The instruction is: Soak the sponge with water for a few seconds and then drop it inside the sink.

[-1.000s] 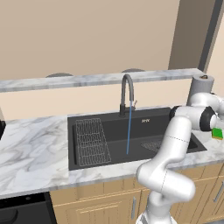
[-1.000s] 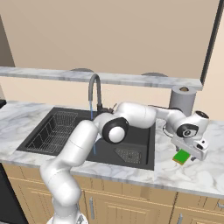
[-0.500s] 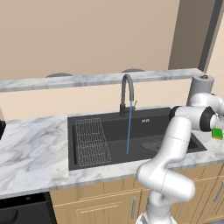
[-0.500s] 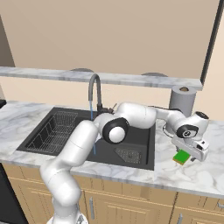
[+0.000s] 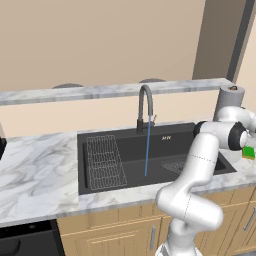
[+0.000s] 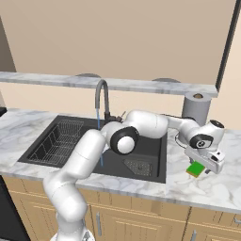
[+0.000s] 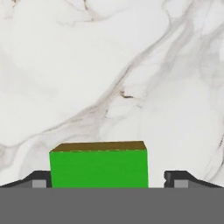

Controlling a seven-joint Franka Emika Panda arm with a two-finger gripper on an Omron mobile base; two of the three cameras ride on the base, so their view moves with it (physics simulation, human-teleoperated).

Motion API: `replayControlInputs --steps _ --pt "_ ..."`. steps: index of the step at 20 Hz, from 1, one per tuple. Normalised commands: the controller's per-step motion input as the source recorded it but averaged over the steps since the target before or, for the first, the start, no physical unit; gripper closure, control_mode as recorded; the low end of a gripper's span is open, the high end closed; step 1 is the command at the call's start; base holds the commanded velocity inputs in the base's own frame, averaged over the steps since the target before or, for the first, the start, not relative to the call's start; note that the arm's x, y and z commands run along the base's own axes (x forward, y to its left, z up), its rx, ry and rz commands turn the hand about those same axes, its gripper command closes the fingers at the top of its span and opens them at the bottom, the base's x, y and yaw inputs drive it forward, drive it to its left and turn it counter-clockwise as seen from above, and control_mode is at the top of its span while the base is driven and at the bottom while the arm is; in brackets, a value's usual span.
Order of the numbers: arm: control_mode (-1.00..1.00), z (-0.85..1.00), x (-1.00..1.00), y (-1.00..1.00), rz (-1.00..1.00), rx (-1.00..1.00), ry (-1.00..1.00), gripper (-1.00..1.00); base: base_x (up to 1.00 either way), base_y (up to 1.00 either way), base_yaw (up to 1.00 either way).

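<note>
The green sponge (image 7: pixel 98 168) lies flat on the marble counter to the right of the sink (image 6: pixel 161 157), its brownish top edge showing. My gripper (image 7: pixel 108 179) reaches down over it, one finger on each side. The left finger sits against the sponge and a gap remains at the right finger, so the jaws are open. From the right base view the sponge (image 6: pixel 196 169) lies under the hand (image 6: pixel 204 160); from the left base view the sponge (image 5: pixel 248 152) peeks out past the wrist. A thin blue water stream (image 5: pixel 147 150) falls from the gooseneck faucet (image 5: pixel 145 107) into the dark basin.
A paper towel roll (image 6: pixel 196 108) stands on the counter behind the hand. A wire rack (image 5: pixel 104 162) lies in the left half of the basin, and a mesh drain (image 6: pixel 139 165) on the right. A raised marble ledge (image 5: pixel 100 91) runs along the back wall.
The jaws have drawn in a little around the sponge. The arm and the sponge have hardly shifted, and the water keeps running.
</note>
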Motion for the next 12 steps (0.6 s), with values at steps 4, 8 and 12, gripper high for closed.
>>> replayControlInputs --steps 4,8,12 --pt "-1.0 -0.34 0.0 0.17 0.0 0.0 0.0 -1.0 0.0 0.0 0.0" --pt "-1.0 -0.39 0.0 0.04 0.0 0.0 0.0 -1.0 0.0 0.0 0.0" --pt "-1.0 -0.43 0.0 0.0 0.0 0.0 0.0 -1.0 0.0 0.0 0.0"
